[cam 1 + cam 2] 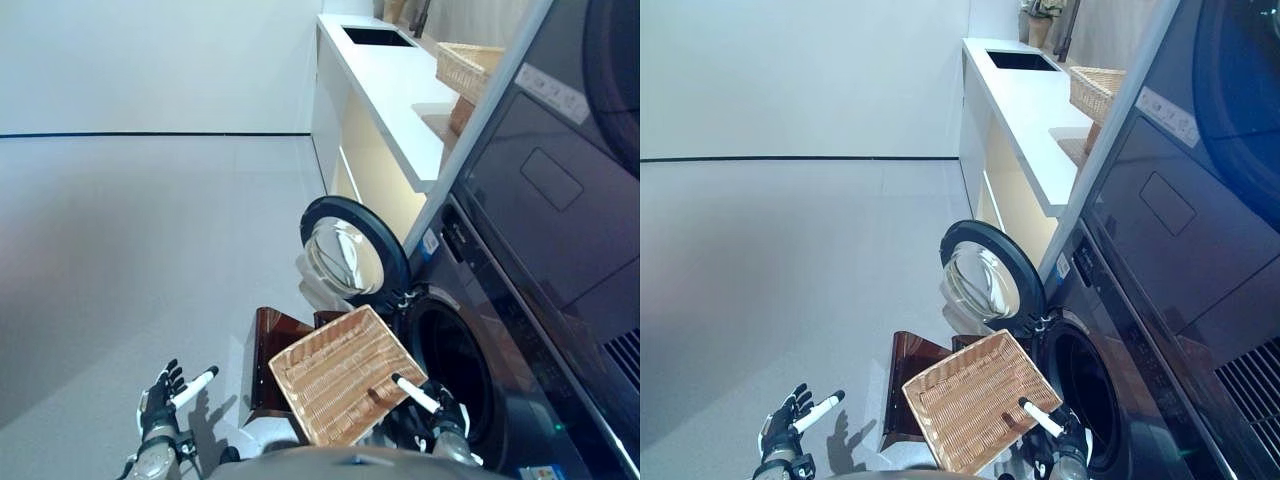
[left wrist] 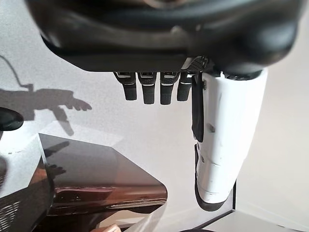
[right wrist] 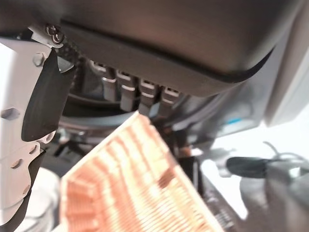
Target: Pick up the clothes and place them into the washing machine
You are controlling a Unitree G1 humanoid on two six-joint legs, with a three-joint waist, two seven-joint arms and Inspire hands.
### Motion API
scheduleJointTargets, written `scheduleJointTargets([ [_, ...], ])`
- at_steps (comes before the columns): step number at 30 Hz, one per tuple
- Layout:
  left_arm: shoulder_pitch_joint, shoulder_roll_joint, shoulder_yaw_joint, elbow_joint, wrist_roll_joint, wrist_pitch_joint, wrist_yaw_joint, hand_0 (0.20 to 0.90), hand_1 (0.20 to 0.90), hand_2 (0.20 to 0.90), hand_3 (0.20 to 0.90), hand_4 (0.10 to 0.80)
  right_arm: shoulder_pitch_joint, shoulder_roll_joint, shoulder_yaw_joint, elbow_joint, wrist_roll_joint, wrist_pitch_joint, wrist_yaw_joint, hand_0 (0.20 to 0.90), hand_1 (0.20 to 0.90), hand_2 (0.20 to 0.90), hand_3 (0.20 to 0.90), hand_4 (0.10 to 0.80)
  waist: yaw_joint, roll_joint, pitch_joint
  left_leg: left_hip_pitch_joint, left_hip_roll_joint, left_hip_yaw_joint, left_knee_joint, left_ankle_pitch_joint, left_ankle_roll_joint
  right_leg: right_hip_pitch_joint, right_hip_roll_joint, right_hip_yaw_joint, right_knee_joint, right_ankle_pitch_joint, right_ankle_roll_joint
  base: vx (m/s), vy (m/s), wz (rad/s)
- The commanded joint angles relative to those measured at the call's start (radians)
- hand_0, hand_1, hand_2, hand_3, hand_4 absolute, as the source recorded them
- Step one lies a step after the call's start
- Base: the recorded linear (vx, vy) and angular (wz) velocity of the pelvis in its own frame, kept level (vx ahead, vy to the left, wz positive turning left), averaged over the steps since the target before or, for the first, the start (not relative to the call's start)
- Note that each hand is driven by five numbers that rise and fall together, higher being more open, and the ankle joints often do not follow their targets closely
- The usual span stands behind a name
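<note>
The shallow wicker basket (image 1: 335,375) rests on the dark brown box beside the washing machine's open drum (image 1: 455,360). I see no clothes in it. My right hand (image 1: 447,412) is open at its near edge beside the drum, with the white-covered thumb lying inside the basket and the fingers under it. The basket's rim also shows in the right wrist view (image 3: 135,183), between thumb and fingers. My left hand (image 1: 158,400) is open and empty over the grey floor, left of the dark brown box (image 1: 268,350). The round door (image 1: 345,245) stands open.
A white counter (image 1: 385,85) with a dark sink runs along the wall past the machine, and another wicker basket (image 1: 468,65) sits on it. A second dark machine (image 1: 560,170) is stacked above the washer. Grey floor spreads to the left.
</note>
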Motion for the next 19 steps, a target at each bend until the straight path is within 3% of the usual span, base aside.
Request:
scheduleJointTargets([
  [1, -0.087, 0.021, 0.008, 0.008, 0.021, -0.058, -0.012, 0.900, 0.900, 0.900, 0.900, 0.800, -0.070, -0.029, -0.019, -0.023, -0.040, -0.045, -0.016, 0.900, 0.900, 0.900, 0.900, 0.800, 0.024, 0.017, 0.003, 0.029, 0.035, -0.014, -0.001, -0.017, -0.042, -0.025, -0.040, -0.031, 0.011, 0.082, 0.050, 0.000, 0.000, 0.00],
  [19, -0.082, 0.009, 0.002, 0.005, 0.023, -0.068, -0.005, 0.900, 0.900, 0.900, 0.900, 0.800, -0.049, -0.018, 0.011, -0.061, -0.074, -0.062, -0.034, 0.900, 0.900, 0.900, 0.900, 0.800, 0.013, 0.018, 0.009, 0.043, 0.042, -0.009, 0.006, -0.018, -0.043, -0.019, -0.034, -0.016, 0.017, 0.077, 0.046, 0.002, -0.004, -0.03],
])
